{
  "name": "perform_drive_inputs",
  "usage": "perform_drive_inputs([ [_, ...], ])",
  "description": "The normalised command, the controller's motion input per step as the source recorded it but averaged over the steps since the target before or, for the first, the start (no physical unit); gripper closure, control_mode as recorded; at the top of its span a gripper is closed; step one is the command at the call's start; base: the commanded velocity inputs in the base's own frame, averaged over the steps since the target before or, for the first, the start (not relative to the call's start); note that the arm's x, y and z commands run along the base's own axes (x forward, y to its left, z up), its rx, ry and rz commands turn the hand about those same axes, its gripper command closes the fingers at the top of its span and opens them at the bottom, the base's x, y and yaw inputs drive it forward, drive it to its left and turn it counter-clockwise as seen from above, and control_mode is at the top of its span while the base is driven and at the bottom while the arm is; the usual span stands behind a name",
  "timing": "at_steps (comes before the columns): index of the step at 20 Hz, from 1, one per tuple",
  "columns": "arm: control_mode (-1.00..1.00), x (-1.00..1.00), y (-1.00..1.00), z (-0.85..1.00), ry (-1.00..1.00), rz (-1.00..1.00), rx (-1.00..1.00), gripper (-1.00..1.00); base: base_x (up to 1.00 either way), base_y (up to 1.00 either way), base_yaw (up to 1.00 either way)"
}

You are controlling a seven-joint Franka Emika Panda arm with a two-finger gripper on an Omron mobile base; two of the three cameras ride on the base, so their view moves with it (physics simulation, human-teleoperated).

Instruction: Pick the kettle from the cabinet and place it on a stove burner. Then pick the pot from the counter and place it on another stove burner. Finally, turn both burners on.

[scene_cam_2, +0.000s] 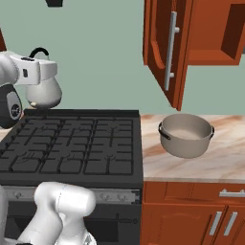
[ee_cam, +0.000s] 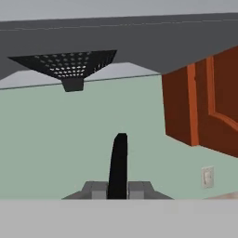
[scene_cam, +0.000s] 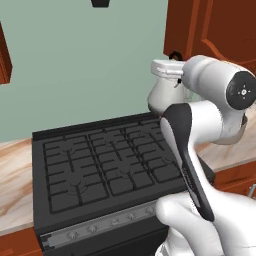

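The small silvery-white kettle (scene_cam_2: 44,94) hangs in the air nearer to me than the back of the black stove (scene_cam_2: 72,143), well above the burner grates (scene_cam: 100,160). My gripper (ee_cam: 119,188) is shut on its thin black arched handle (ee_cam: 119,158), which rises between the fingertips in the hand view. From the left base, the kettle (scene_cam: 159,95) sits under the white hand, partly hidden by the arm. The wide grey-beige pot (scene_cam_2: 185,136) stands empty on the cream counter (scene_cam_2: 225,160), right of the stove. The cabinet door (scene_cam_2: 160,52) stands open above it.
Small silver knobs (scene_cam: 92,228) line the stove's front edge. A range hood with a perforated vent (ee_cam: 69,65) hangs overhead. The cabinet door's long silver bar handle (scene_cam_2: 170,50) juts out to the right of the kettle. More counter (scene_cam: 12,170) lies left of the stove.
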Motion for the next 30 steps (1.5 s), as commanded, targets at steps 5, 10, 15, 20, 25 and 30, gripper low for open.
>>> perform_drive_inputs([
  [5,-1.00,0.29,0.00,0.00,0.05,-0.09,0.03,1.00,0.00,0.00,0.00],
  [10,-1.00,0.23,0.00,-0.02,0.00,-0.10,0.00,1.00,0.00,0.00,0.00],
  [15,-1.00,0.23,0.00,-0.05,0.00,-0.09,0.00,1.00,0.00,0.00,0.00],
  [20,-1.00,0.23,-0.03,-0.05,0.01,-0.08,0.00,1.00,0.00,0.00,0.00],
  [25,-1.00,0.21,-0.13,-0.06,0.05,-0.07,0.00,1.00,0.00,0.00,0.00],
  [30,-1.00,0.12,-0.28,-0.15,0.07,-0.07,0.02,1.00,0.00,0.00,0.00],
])
